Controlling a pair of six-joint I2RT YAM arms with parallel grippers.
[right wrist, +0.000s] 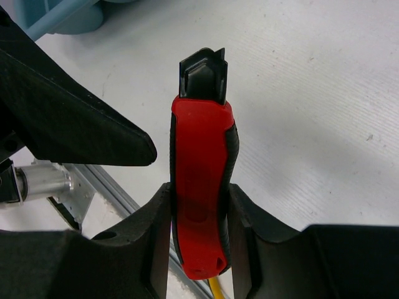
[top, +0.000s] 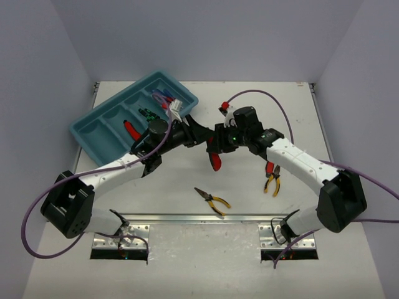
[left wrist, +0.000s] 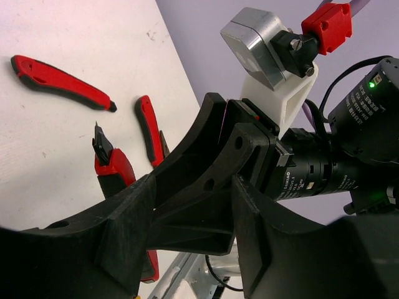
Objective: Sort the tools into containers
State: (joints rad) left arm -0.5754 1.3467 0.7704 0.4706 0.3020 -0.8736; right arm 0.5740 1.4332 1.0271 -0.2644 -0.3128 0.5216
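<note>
Right in the middle of the table point(top: 168, 187), the red-handled tool point(right wrist: 201, 162) is clamped in your right gripper point(right wrist: 201, 193). Both fingers squeeze the lower part of the handle, and the black nose sticks straight out past the fingertips point(right wrist: 163, 198). From the top camera the handle shows red just under that gripper.

Your right arm comes up from its base on the near right and bends at an elbow way out by the right edge. The forearm then runs back in toward the centre.

Your left arm mirrors that, with its elbow out on the near left and its forearm stretched diagonally up to the centre. That puts the left gripper point(top: 198, 132) nose to nose with the right one, very close. Its fingers look spread, and I can't see any tool between them. One of them fills the left side of the right wrist view.

As for the other tools, one pair of yellow-handled pliers point(top: 212, 200) lies on the table near the bases. Another pair of pliers point(top: 272, 179) sits beside your right forearm.

The teal tray point(top: 176, 86) sits at the far left, angled. It holds blue-handled screwdrivers point(top: 161, 96), a dark-handled screwdriver point(top: 148, 114) one compartment over and a red handle point(top: 131, 129) in the next, partly hidden by your left arm.
</note>
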